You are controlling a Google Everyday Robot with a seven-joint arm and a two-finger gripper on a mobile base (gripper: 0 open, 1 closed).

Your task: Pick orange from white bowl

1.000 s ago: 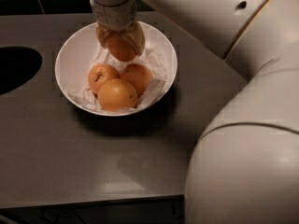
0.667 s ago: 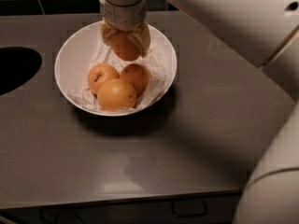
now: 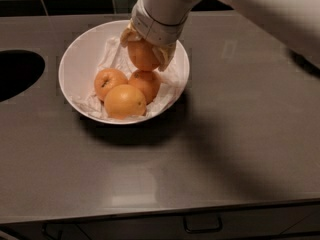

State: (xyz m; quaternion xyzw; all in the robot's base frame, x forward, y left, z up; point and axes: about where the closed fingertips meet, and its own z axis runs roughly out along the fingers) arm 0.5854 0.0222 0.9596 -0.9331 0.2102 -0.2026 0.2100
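The orange (image 3: 142, 55) sits between the fingers of the gripper (image 3: 145, 51), over the far right part of the bowl (image 3: 70, 59). Its top is hidden under the gripper's wrist, so its long axis is hard to fix. The part that shows looks slightly taller than wide, with the rounded end pointing down into the bowl. The skin is an even deep orange, finely pored, with no stem dimple showing.

The fingers (image 3: 128, 36) are closed on the orange, one on its left flank and one on its right, spread only as far as the fruit is wide.

Three more oranges lie in the bowl on crumpled white paper (image 3: 112, 54). One with a dark dimple (image 3: 110, 82) is at the bowl's centre left. Another (image 3: 146, 84) is just below the held fruit; whether the two touch cannot be told. A larger, paler one (image 3: 125, 101) is at the near rim.

The bowl rests on a grey worktop (image 3: 225, 134), with a dark round opening (image 3: 15, 74) well to the bowl's left.
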